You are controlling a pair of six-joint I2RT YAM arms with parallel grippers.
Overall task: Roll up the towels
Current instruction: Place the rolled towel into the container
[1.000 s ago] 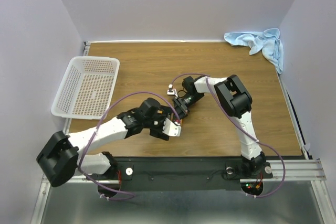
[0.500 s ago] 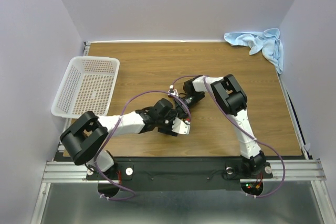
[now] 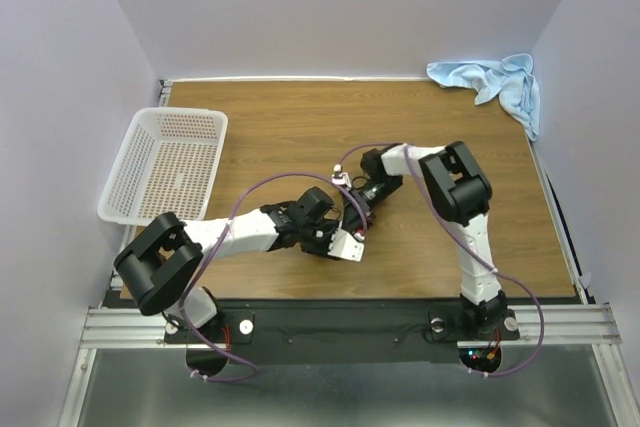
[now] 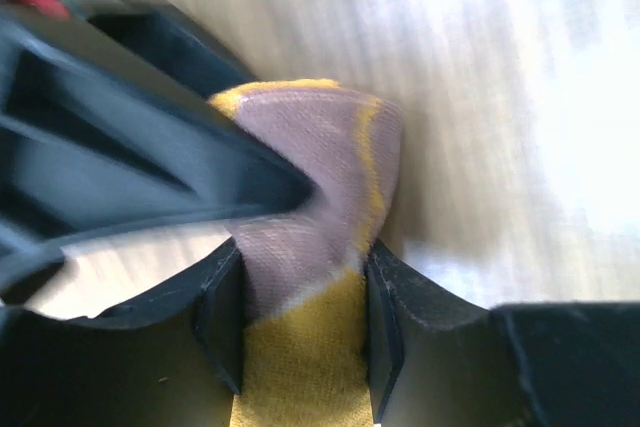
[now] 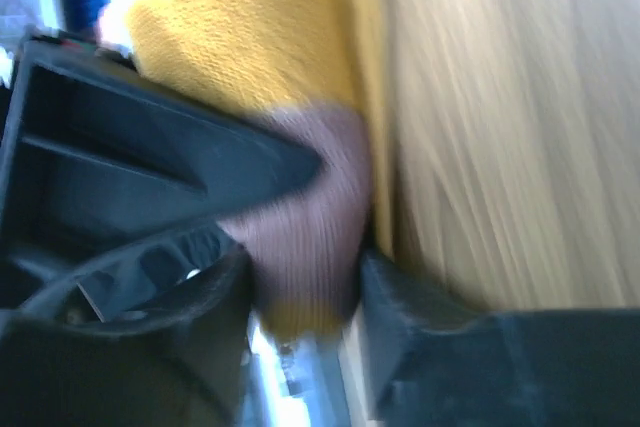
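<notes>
At centre, yellow towel (image 4: 310, 157) between left fingers (image 4: 215, 332)

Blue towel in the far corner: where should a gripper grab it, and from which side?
Likely the bunched fold at the left end of the light blue towel, coming from above on the open table side. It lies crumpled against the right wall, its right part trailing along the table's edge, so only the open table side is free, and a raised fold suits pinching.

Robot lab: white-walled test table (image 3: 280, 117)
</notes>
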